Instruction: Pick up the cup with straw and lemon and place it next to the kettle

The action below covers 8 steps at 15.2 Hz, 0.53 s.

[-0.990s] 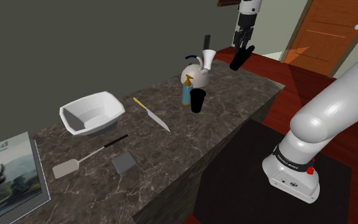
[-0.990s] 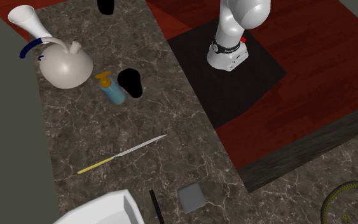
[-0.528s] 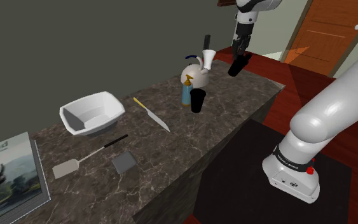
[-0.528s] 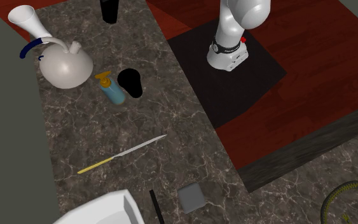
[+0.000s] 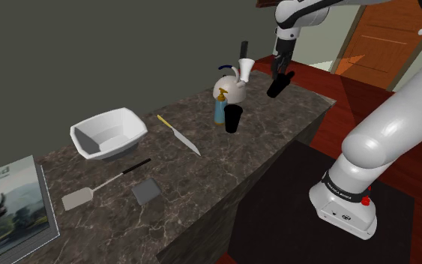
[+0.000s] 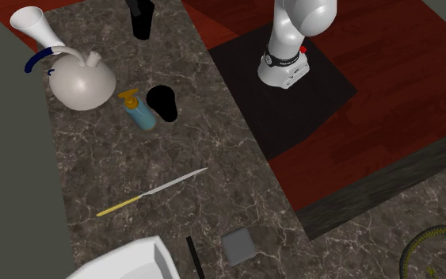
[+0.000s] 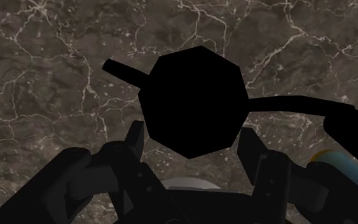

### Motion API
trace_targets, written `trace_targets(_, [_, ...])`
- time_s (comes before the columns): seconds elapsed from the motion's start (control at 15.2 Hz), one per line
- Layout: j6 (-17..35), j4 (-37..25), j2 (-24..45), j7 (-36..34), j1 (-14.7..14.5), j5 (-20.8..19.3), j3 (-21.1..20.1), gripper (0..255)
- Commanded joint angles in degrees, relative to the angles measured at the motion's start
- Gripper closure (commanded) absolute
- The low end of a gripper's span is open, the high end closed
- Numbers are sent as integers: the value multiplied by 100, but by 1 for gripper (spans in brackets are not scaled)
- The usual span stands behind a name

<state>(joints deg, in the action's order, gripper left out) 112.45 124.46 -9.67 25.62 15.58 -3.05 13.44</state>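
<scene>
the gripper [image 5: 279,75] is clamped on a black cup [image 5: 276,87], one finger [image 7: 135,143] pressed to each side of its body and a thin straw poking out from the rim. the cup hangs at the far end of the dark marble counter [image 5: 202,180], closer to the edge facing the stand; i cannot tell whether its base touches the stone. the white kettle [image 5: 230,88] sits near the wall-side edge of that same end, with a blue bottle [image 5: 219,111] and a second black cup [image 5: 234,118] just beside it.
</scene>
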Motion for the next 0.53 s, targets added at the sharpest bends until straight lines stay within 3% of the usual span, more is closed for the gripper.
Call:
trace_targets(0.0, [159,116,40,-4,-2,6,2,255])
trace_targets(0.46, [706,466,240,22,1,39,26,255])
